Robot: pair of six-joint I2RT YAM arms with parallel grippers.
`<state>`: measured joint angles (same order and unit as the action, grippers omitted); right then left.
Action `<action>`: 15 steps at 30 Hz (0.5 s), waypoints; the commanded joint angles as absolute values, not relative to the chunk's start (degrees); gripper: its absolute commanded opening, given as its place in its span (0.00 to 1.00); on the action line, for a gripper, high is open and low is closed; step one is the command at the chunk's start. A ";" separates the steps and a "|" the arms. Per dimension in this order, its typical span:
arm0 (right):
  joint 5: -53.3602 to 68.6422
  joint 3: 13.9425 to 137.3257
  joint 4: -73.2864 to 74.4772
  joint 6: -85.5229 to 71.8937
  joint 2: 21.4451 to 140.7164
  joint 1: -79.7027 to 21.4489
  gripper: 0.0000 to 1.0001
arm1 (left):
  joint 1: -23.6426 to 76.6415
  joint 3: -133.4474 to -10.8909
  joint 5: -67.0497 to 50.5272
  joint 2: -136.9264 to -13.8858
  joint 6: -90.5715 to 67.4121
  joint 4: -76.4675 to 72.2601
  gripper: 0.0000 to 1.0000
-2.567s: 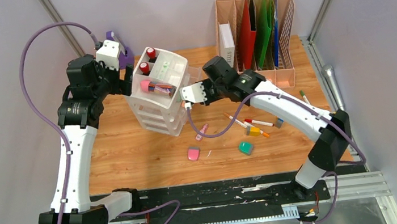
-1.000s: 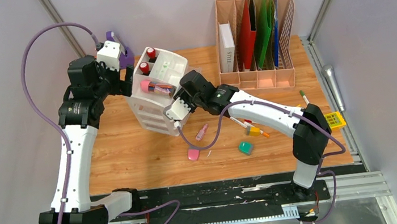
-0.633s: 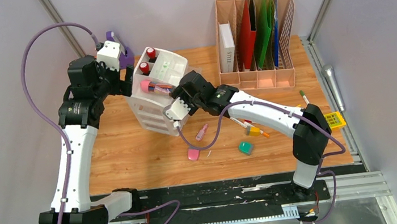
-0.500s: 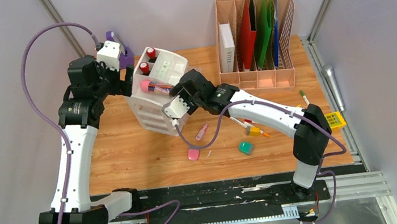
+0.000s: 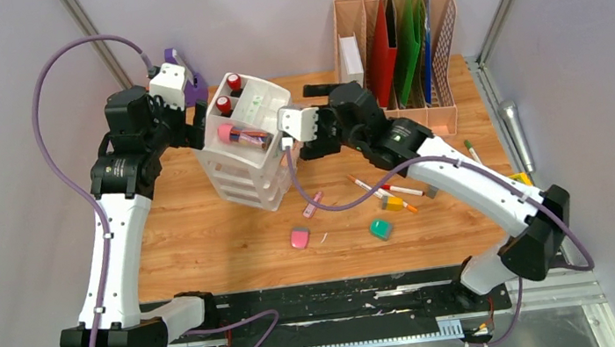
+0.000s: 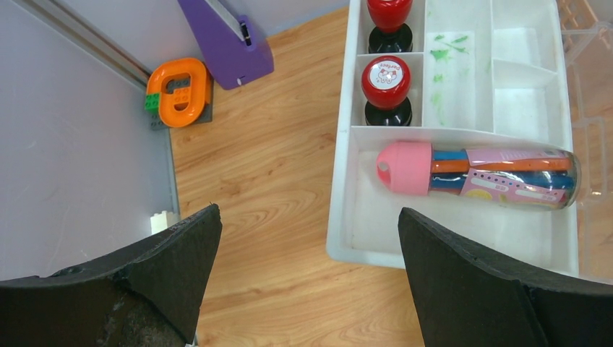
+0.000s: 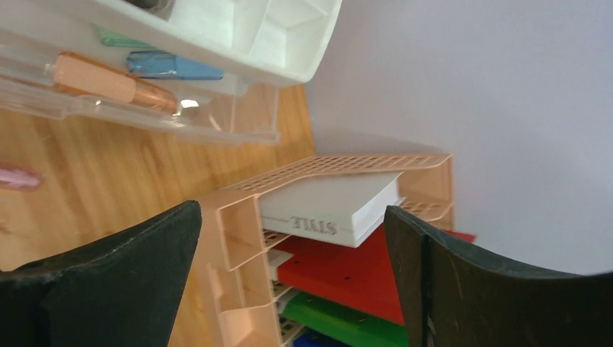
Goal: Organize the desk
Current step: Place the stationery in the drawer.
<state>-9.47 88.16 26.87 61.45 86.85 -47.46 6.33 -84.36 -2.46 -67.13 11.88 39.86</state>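
Note:
The desk [image 5: 197,240] is a light wood-grain top. At its back left stands a white drawer organizer [image 5: 241,168]. Its top tray [image 6: 347,217] holds a pink-capped tube of pens [image 6: 477,176] and two red-topped stamps [image 6: 387,79]. My left gripper [image 6: 307,246] hangs open over the tray's left rim [image 5: 195,127], holding nothing. My right gripper [image 7: 293,246] is open and empty just right of the organizer [image 5: 330,100]. It faces the peach file rack [image 7: 238,224] and a white book [image 7: 329,210]. A clear drawer [image 7: 144,108] with orange and blue items juts out.
The file rack [image 5: 396,56] with red, green and blue folders stands at the back right. On the desk lie a pink eraser [image 5: 299,237], a green block [image 5: 381,229], a pink tube [image 5: 314,204] and pens [image 5: 394,189]. A purple object [image 6: 228,43] and an orange ring [image 6: 177,90] sit far left.
My right gripper has opened and drawn back from the organizer's drawer front, rising to the right toward the file rack. Its elbow swung right. The left arm has not moved.

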 commanded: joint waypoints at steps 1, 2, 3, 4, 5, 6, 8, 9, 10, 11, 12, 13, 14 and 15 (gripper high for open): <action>-1.41 80.87 27.98 42.96 81.60 -43.70 1.00 | 6.06 -86.25 -2.03 -66.84 9.90 39.26 1.00; 2.66 78.91 27.96 40.31 80.62 -42.31 1.00 | 6.06 -86.12 -1.98 -66.86 9.68 39.28 1.00; 6.18 76.89 27.97 37.48 79.74 -40.84 1.00 | 6.06 -86.04 -1.96 -66.88 9.63 39.28 1.00; 9.96 74.86 28.02 35.07 79.14 -39.04 1.00 | 6.11 -85.80 -1.85 -66.79 9.53 39.26 1.00; 13.92 73.10 27.80 32.44 78.68 -36.92 1.00 | 6.08 -85.62 -1.76 -66.75 9.54 39.19 1.00; 17.40 71.27 27.29 30.14 78.52 -35.52 1.00 | 6.07 -85.19 -1.56 -66.69 9.61 38.91 1.00; 24.79 67.75 24.29 25.02 78.79 -33.17 1.00 | 6.04 -84.38 -1.38 -66.36 9.77 38.30 1.00; 27.08 64.99 22.02 22.75 79.14 -32.38 0.99 | 6.05 -84.11 -1.33 -66.27 9.78 37.90 1.00; 29.01 62.91 19.29 19.94 79.32 -31.89 0.96 | 6.13 -83.65 -1.33 -66.14 9.81 37.67 1.00; 30.04 60.70 16.03 18.09 79.60 -31.75 0.94 | 6.10 -83.44 -1.32 -66.16 9.79 37.39 1.00; 30.95 58.59 12.91 16.28 79.81 -31.73 0.91 | 6.09 -83.17 -1.32 -66.18 9.73 37.28 1.00; 31.73 56.78 9.15 14.22 80.33 -31.73 0.88 | 6.12 -83.04 -1.27 -66.22 9.68 37.14 1.00; 32.77 55.15 5.57 12.46 81.01 -31.75 0.85 | 6.15 -82.96 -1.21 -66.26 9.67 37.11 1.00; 33.91 53.87 2.34 10.28 81.94 -31.81 0.82 | 6.08 -82.79 -1.12 -66.31 9.71 37.05 1.00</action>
<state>23.75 57.65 18.83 22.63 80.14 -31.35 6.33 -83.40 -1.63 -67.11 10.57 39.48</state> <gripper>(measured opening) 0.861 0.998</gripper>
